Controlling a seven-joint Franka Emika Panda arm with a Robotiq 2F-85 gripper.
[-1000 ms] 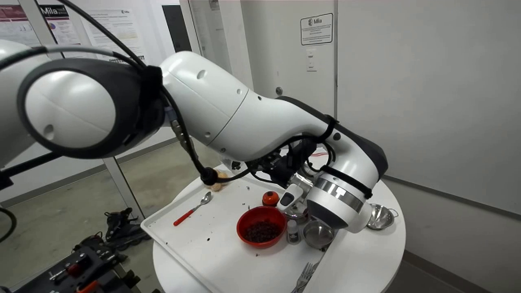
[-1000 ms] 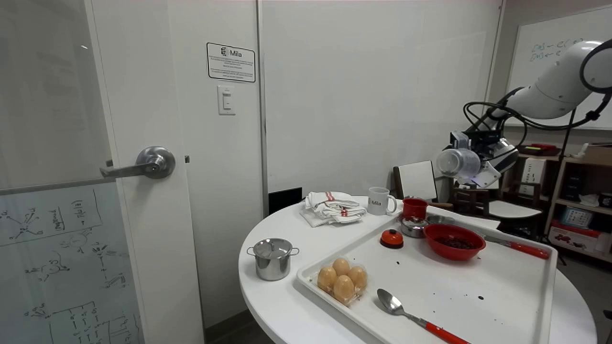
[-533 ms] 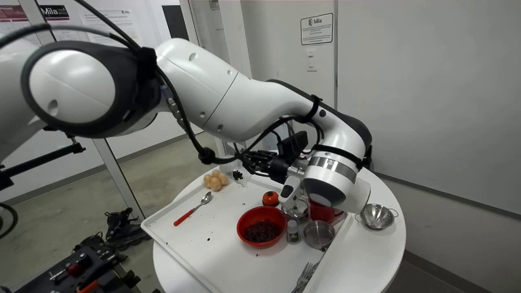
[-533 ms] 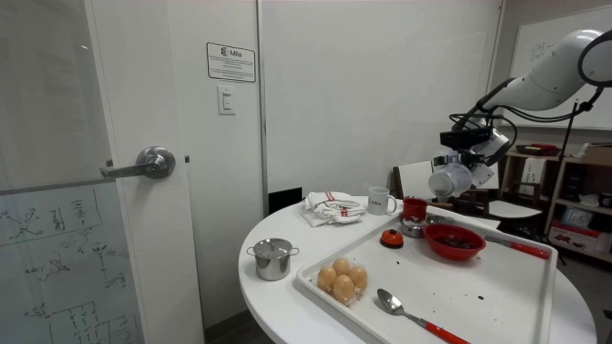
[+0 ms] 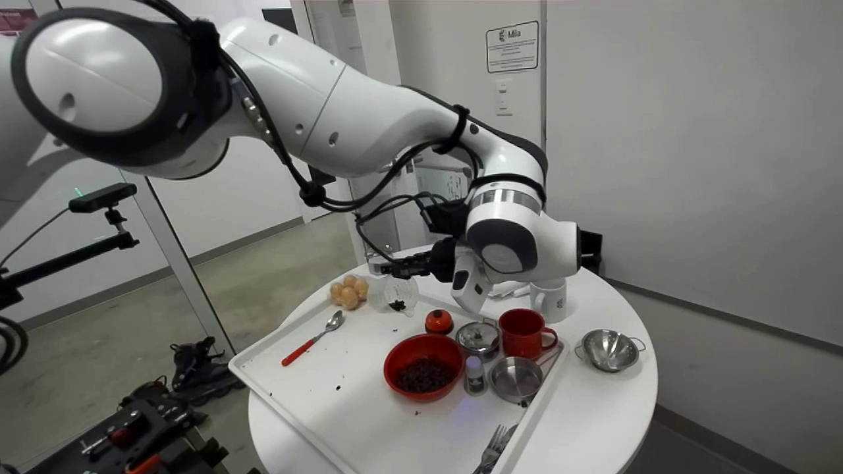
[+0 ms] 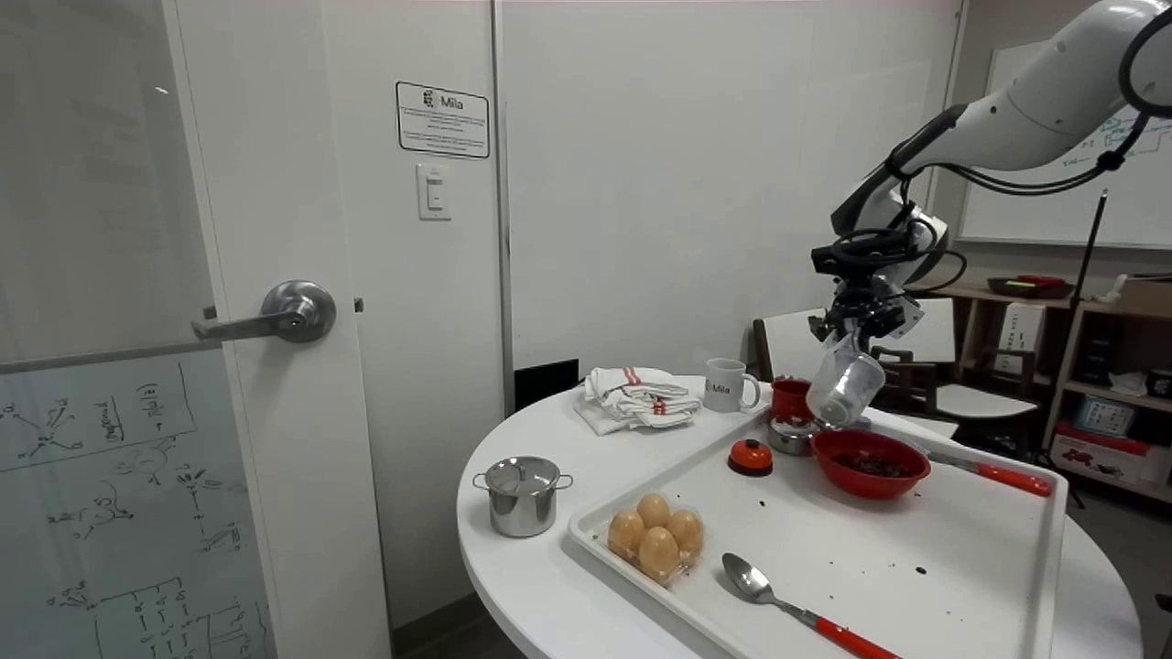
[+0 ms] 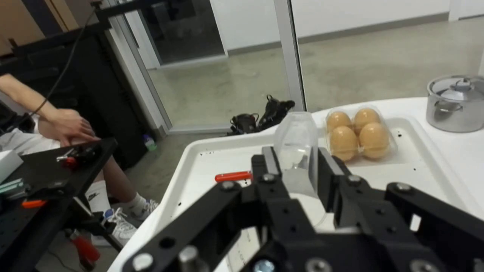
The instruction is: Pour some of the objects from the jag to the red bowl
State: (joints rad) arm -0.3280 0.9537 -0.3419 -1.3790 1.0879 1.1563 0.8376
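Fingers pinch the tilted jag by its handle, with the bowl toward five o'clock from there in both exterior views, where I'd aim any pour.

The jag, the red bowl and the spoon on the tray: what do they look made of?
Jag: probably clear plastic, smooth; see-through and slightly cloudy, glass not ruled out.
Red bowl: likely plastic, softly glossy; even colour, faint sheen, enamel possible.
Spoon: polished metal, likely steel, by its grey shine; opaque red handle looks plastic.

Tray in all three views.
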